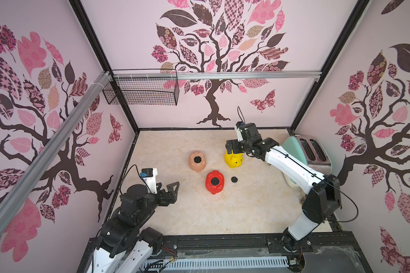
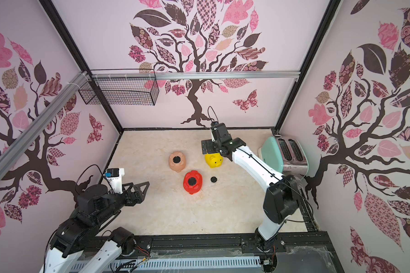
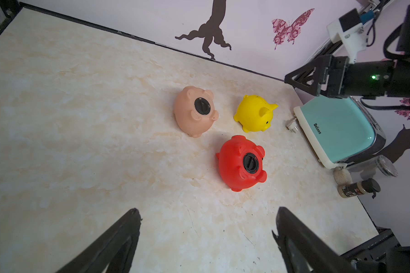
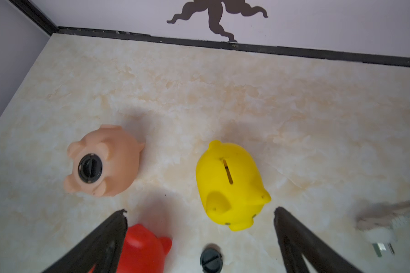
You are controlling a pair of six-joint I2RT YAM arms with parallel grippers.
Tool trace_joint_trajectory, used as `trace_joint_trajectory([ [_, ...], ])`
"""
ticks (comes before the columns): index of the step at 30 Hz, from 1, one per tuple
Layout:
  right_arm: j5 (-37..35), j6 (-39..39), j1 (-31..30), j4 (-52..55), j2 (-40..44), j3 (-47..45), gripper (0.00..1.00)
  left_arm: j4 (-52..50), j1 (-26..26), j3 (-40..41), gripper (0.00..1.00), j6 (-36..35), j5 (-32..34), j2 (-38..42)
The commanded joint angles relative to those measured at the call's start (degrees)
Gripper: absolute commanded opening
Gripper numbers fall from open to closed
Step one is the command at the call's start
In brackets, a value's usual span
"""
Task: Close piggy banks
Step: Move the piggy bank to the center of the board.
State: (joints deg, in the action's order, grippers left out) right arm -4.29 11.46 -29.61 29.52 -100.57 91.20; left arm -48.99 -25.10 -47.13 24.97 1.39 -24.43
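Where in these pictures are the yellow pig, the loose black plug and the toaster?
yellow pig [image 4: 242, 184]: right wrist view, on its back beside the coin slot.
loose black plug [image 1: 234, 179]: in a top view, centre of its top face.
toaster [image 3: 336, 127]: left wrist view, on its mint-green side panel.

White arm shells [image 1: 291, 167], black joints [image 1: 322, 201], truss-like black gripper fingers [image 3: 130, 222], perhaps one green light [image 3: 373, 77].

One readable word
From my left wrist I read "Belinee" in dark letters on the mint side of the toaster [image 3: 341, 132], at the bench's right edge.
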Motion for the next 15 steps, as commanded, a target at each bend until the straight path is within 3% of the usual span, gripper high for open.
trace_joint_trajectory([
  [1, -2.7, -3.2, 0.0, 9.1, -7.0, 7.8, 1.0, 0.1, 0.1, 0.1, 0.92, -0.7, 1.0, 0.0],
  [5, -5.5, -4.5, 0.4, 10.9, -13.5, 13.9, 1.0, 0.1, 0.1, 0.2, 0.92, -0.6, 1.3, 0.6],
  [15, -2.8, -4.7, 2.4, 15.2, -25.8, 24.4, 1.0, 0.0, 0.1, 0.2, 0.92, -0.6, 1.2, 0.1],
])
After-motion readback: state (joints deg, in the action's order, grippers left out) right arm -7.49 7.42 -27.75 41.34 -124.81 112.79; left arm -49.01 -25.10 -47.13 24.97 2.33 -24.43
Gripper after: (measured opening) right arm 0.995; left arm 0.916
